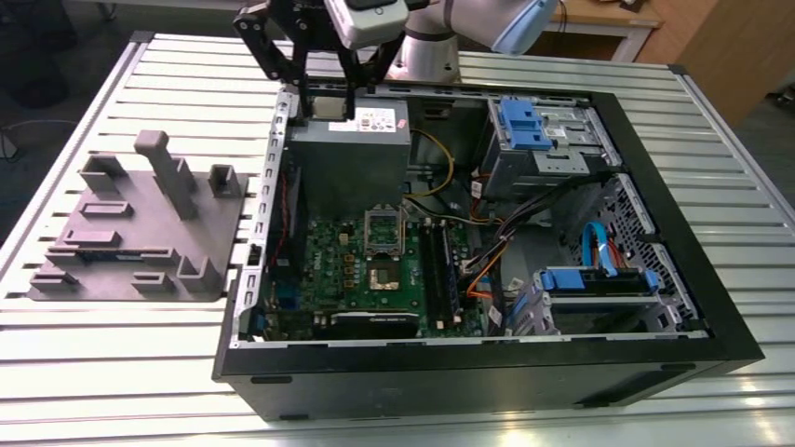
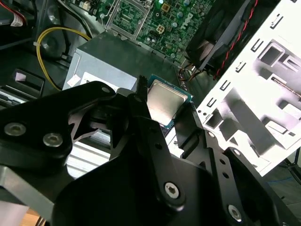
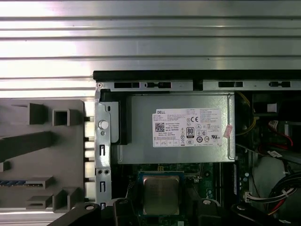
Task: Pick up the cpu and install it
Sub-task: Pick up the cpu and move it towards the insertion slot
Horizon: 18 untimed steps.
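The cpu (image 2: 164,102) is a small square chip with a silver-grey metal top, also seen in the first wrist view (image 3: 161,194). My gripper (image 2: 165,101) is shut on it, one black finger on each of two opposite edges. In the exterior view the gripper (image 1: 330,98) hangs over the far end of the open computer case, above the grey power supply (image 1: 348,158). The green motherboard (image 1: 333,250) lies lower in the case, with its open socket (image 1: 383,225) nearer the camera than the gripper. The socket frame (image 2: 127,16) is apart from the chip.
A grey plastic fixture block (image 1: 137,233) with upright posts stands on the slatted table at the exterior view's left of the case. Inside the case are blue-tabbed drive bays (image 1: 541,130), loose cables (image 1: 497,242) and a black fan (image 2: 221,28). The case walls (image 1: 472,368) rise around the board.
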{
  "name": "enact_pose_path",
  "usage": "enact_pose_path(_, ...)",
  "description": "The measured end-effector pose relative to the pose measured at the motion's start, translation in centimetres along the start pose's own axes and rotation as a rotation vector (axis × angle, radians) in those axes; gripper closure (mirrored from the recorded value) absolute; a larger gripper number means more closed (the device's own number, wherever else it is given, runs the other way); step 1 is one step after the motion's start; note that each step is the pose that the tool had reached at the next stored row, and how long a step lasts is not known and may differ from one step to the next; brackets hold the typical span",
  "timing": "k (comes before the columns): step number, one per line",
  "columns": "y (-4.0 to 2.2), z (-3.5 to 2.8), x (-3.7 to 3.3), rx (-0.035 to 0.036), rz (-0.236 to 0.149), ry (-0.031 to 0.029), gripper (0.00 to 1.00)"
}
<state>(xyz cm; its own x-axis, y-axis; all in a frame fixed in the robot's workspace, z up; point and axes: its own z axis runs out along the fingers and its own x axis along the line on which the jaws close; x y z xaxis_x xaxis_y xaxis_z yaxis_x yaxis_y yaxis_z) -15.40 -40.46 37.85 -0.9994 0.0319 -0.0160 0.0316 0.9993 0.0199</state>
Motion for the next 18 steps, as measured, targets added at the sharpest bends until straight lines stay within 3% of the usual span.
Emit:
enact_pose_path(8, -0.01, 0.0, -0.04, -0.0001, 0.0, 0.0, 0.53)
enact_pose_path(12, -0.38, 0.03, -0.13, 0.0003, 0.0, 0.0, 0.53)
enact_pose_path(15, -0.74, 0.11, -0.73, 0.0001, 0.0, -0.0001, 0.53)
enact_pose_path(18, -0.93, 0.22, -1.78, 0.0004, 0.0, 0.0, 0.53)
